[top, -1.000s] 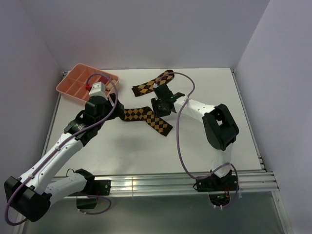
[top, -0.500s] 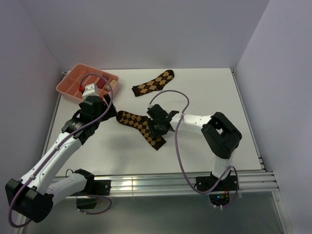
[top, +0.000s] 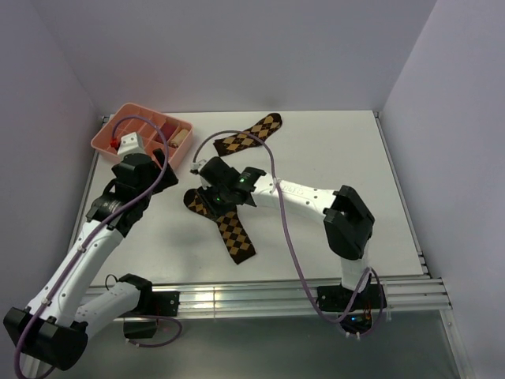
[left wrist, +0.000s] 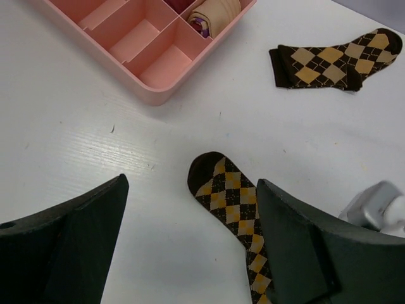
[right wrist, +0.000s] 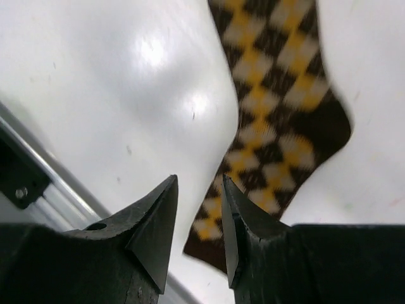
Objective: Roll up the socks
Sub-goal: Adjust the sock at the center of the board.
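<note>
Two dark brown argyle socks lie flat on the white table. The far sock [top: 251, 134] [left wrist: 335, 60] rests near the back. The near sock [top: 229, 233] [left wrist: 231, 196] [right wrist: 272, 95] runs from its dark toe at the left down toward the near edge. My right gripper [top: 208, 200] [right wrist: 199, 180] hangs over this sock with a narrow gap between its jaws. Table and sock show through the gap, and nothing is pinched. My left gripper [top: 158, 167] [left wrist: 193, 183] stands wide open and empty, left of the toe and apart from it.
A pink compartment tray [top: 101, 142] [left wrist: 158, 95] stands at the back left, just behind the left arm, with a beige roll [left wrist: 215, 12] in one cell. The aluminium rail [right wrist: 25, 177] edges the table's near side. White walls close in left, back and right.
The near sock's cuff end has swung from the right toward the near edge while its toe stayed put. My right gripper swept left across it. My left gripper drew back left and opened wider.
</note>
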`<state>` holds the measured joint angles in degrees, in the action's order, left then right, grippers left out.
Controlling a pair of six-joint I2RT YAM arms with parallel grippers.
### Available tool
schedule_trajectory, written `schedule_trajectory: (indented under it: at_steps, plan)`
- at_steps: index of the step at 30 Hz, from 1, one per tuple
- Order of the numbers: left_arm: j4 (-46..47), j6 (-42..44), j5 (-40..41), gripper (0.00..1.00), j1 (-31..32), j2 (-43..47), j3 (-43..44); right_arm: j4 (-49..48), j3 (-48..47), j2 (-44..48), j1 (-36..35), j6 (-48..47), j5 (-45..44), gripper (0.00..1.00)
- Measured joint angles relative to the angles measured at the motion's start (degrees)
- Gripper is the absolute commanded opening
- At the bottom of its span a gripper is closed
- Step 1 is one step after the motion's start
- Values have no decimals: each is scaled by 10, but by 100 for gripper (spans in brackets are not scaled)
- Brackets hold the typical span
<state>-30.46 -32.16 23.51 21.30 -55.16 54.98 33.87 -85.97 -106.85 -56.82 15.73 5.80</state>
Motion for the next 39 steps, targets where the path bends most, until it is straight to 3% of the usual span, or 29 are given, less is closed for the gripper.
schedule_trajectory:
  at_steps: [7,14,21,32,39]
  plan:
    - [-30,-1,2,88,-6,21,10,-29,-124,-117,17,-65,-3,41]
    - [-56,-3,2,88,-6,38,14,-59,-143,-219,32,-70,-14,40]
    - [-71,-5,2,88,-7,51,14,-135,-104,-210,76,-3,-27,40]
    - [-53,-9,-30,88,-8,30,13,-156,12,-130,244,129,-70,40]
    - [-14,-13,-63,88,-8,-4,6,-143,74,-17,240,138,-75,40]
